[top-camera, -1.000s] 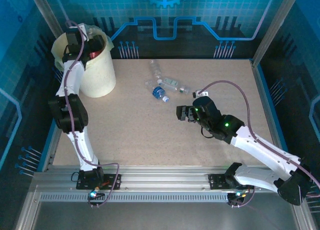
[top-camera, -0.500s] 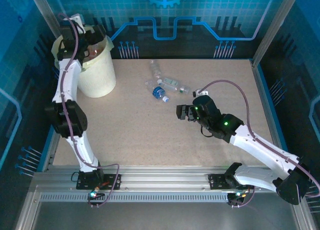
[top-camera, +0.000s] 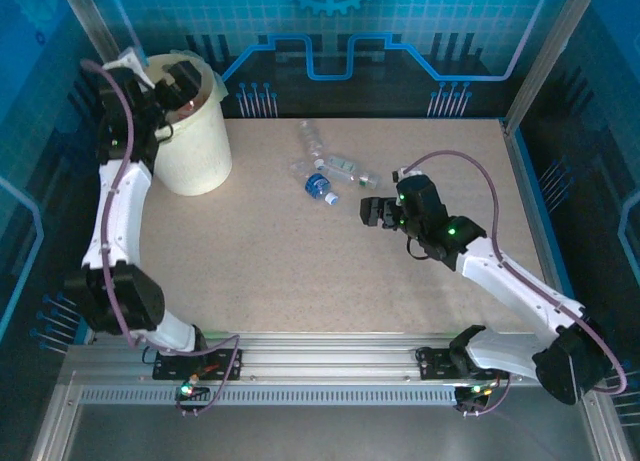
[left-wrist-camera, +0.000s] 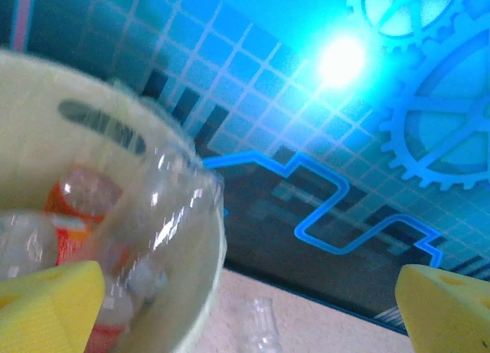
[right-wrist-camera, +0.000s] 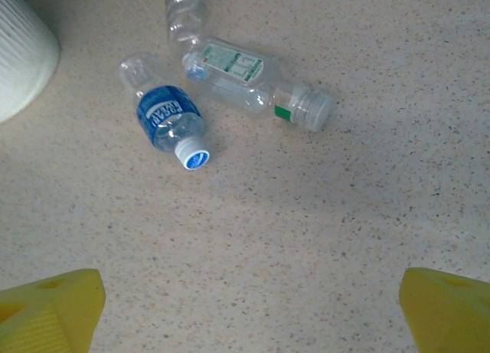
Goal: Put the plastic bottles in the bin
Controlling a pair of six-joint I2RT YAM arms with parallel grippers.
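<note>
The bin (top-camera: 200, 146) stands at the far left of the table. My left gripper (top-camera: 178, 93) hangs open over its rim, holding nothing. In the left wrist view the left gripper (left-wrist-camera: 249, 307) looks past the bin's rim (left-wrist-camera: 210, 238); inside lie an orange-labelled bottle (left-wrist-camera: 73, 207) and a clear bottle (left-wrist-camera: 164, 204). Three plastic bottles lie mid-table: a blue-labelled one (top-camera: 320, 188) (right-wrist-camera: 168, 123), a green-labelled one (top-camera: 345, 169) (right-wrist-camera: 245, 85) and a clear one (top-camera: 312, 138) (right-wrist-camera: 186, 12). My right gripper (top-camera: 370, 213) (right-wrist-camera: 249, 315) is open just short of them.
The table (top-camera: 280, 271) is a speckled beige board with a raised blue frame round it. The bin's white wall (right-wrist-camera: 19, 54) shows at the right wrist view's left edge. A clear bottle's neck (left-wrist-camera: 260, 326) lies on the table beyond the bin.
The left gripper has opened over the bin and the left arm has swung back leftward. The right gripper has moved closer to the bottles on the table.
</note>
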